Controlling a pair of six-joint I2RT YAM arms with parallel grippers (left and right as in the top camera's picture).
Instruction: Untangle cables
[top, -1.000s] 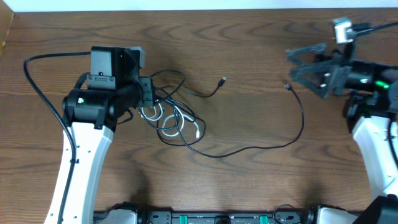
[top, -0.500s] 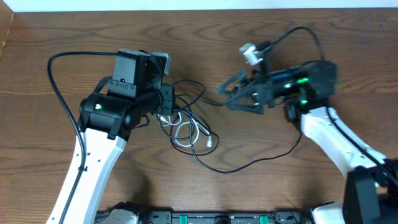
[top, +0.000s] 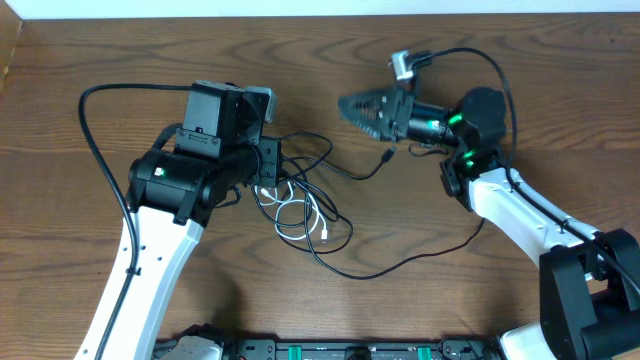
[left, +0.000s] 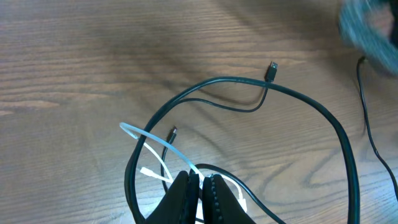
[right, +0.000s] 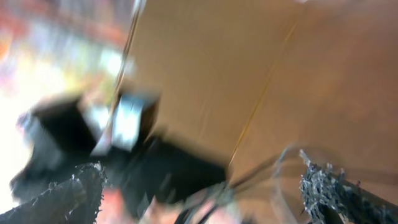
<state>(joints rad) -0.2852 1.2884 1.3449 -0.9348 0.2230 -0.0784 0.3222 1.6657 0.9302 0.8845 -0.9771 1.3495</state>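
Overhead: the spread-wide right gripper (top: 356, 112) hovers near the knot of thin black and white cables (top: 298, 205), fingers aimed left at it.
At the knot's left side the left gripper (left: 200, 182) is clenched, though I cannot tell whether it pinches a strand. One loose black cable end (top: 387, 156) trails rightward and lies just below the right gripper, the nearer arm. No container shows on the brown wooden table (top: 520, 60).

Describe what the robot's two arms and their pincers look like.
The left arm and right arm have white lower links and black upper housings, each trailing a thick black cable. The right shows green lights and a small silver camera. The left pincer is black, the right pincer dark grey.
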